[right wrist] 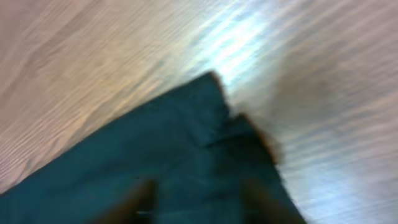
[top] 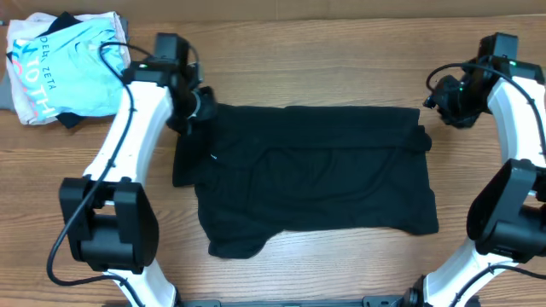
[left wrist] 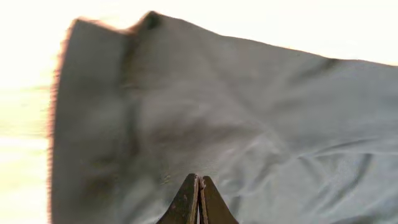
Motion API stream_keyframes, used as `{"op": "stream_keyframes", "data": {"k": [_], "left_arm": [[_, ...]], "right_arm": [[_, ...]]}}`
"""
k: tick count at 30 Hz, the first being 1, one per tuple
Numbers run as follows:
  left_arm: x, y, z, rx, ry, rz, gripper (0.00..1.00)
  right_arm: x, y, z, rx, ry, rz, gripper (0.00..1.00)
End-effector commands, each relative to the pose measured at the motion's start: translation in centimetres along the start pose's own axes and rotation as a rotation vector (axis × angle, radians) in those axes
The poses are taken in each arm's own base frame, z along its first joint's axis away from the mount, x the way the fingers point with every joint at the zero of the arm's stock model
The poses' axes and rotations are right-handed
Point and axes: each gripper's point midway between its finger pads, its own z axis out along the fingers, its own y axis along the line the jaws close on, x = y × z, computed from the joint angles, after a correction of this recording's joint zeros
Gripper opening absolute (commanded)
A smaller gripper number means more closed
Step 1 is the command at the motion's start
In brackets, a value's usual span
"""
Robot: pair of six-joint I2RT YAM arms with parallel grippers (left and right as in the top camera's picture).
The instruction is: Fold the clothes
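The black T-shirt (top: 316,175) lies spread flat across the middle of the wooden table, folded roughly into a rectangle, with a sleeve flap at its left edge. My left gripper (top: 194,107) hovers over the shirt's upper left corner; in the left wrist view its fingers (left wrist: 199,200) are pressed together above the grey-looking fabric (left wrist: 249,124), holding nothing. My right gripper (top: 445,101) is just off the shirt's upper right corner. In the blurred right wrist view its fingers (right wrist: 199,202) are spread apart over the shirt's corner (right wrist: 186,143).
A light blue shirt with white lettering (top: 64,68) lies crumpled on other clothes at the back left corner. Bare wood table (top: 341,273) shows in front of the black shirt and behind it.
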Motion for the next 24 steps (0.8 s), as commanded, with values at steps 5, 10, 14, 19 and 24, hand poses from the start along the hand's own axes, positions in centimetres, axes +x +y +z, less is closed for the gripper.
{"op": "stream_keyframes", "data": {"k": [5,10,14,19,24], "left_arm": [[1.5,-1.2,5.1,-0.012,0.083,0.018,0.04],[2.8,0.8,8.4,-0.052,0.173,-0.020,0.04],[3.1,3.0,9.6,-0.102,0.203,-0.052,0.04],[3.3,5.1,10.5,-0.140,0.226,-0.082,0.04],[3.2,7.4,10.9,-0.223,0.223,-0.094,0.04]], "right_arm": [[2.0,3.5,3.5,-0.043,0.068,-0.101,0.04],[2.4,2.8,6.2,0.014,0.094,-0.106,0.04],[2.4,2.5,8.0,0.018,0.108,-0.108,0.04],[2.9,1.5,10.1,0.044,0.142,-0.099,0.04],[3.3,0.5,12.4,0.074,0.168,-0.093,0.04]]}}
